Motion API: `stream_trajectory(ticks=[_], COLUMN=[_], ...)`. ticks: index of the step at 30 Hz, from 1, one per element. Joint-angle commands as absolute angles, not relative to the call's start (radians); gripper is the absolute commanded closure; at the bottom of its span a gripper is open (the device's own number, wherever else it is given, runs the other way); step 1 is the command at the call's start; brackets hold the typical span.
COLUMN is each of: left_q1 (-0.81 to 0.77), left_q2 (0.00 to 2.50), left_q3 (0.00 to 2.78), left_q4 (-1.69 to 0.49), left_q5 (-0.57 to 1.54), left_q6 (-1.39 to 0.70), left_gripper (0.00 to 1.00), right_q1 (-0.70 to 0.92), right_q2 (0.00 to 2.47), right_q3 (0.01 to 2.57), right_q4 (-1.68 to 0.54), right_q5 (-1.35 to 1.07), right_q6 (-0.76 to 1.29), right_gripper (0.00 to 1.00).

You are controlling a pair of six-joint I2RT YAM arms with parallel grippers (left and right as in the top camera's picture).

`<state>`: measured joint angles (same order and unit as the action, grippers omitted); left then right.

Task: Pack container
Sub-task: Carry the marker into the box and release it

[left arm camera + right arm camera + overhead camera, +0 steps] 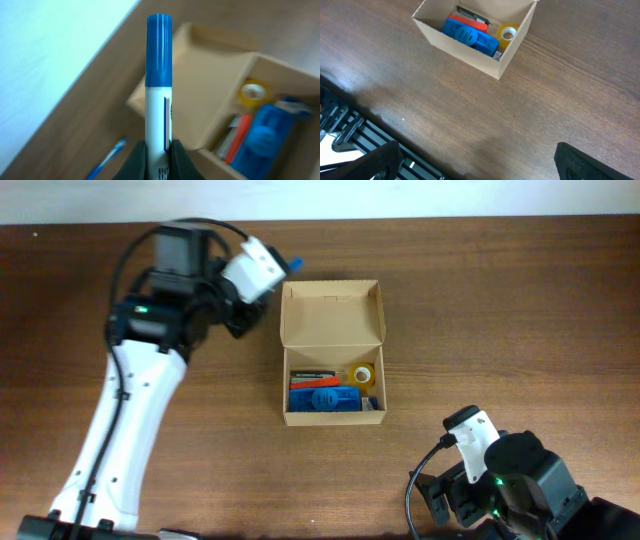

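Note:
The container (333, 418) is a tan cardboard box in the middle of the table, its flap lid (332, 313) standing open at the far side. Inside lie a blue object (325, 398), a red item (312, 383) and a yellow tape roll (362, 374). My left gripper (159, 155) is shut on a white marker (158, 110) with a blue cap, held just left of the open lid (210, 85). The marker's cap (294, 263) shows by the lid's far left corner. My right gripper (480, 170) hangs open over bare table, well short of the container (465, 52).
A blue pen (107, 160) lies on the wood left of the box, under my left gripper. The right arm (510, 475) sits at the near right corner. The table's front edge and black frame (350, 130) show below my right gripper.

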<state>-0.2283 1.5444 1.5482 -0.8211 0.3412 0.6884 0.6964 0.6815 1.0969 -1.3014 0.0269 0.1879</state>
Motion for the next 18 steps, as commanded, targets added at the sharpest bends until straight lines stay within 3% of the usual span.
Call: stream_trajectory(ticks=[1,6,18], left_q1=[-0.315,-0.429,-0.527], left_q2=[1.542,1.552,1.757], left_q3=[1.554,1.552,1.552], left_q4=[-0.860,-0.937,-1.031], left_q5=[0.352,0.332,0.319], left_q6=[0.733,0.776,0.776], left_gripper=[0.98,0.98,0.98], right_q1=[0.698,0.698,0.698], right_q2=[0.674,0.674,0.674], right_q3=[1.105,1.105,1.105], right_q4=[-1.298,-1.298,-1.298], right_q5=[0.038,0.038,0.038], right_q6=[0.200,0.200,0.200], right_gripper=[0.01,0.01,0.01])
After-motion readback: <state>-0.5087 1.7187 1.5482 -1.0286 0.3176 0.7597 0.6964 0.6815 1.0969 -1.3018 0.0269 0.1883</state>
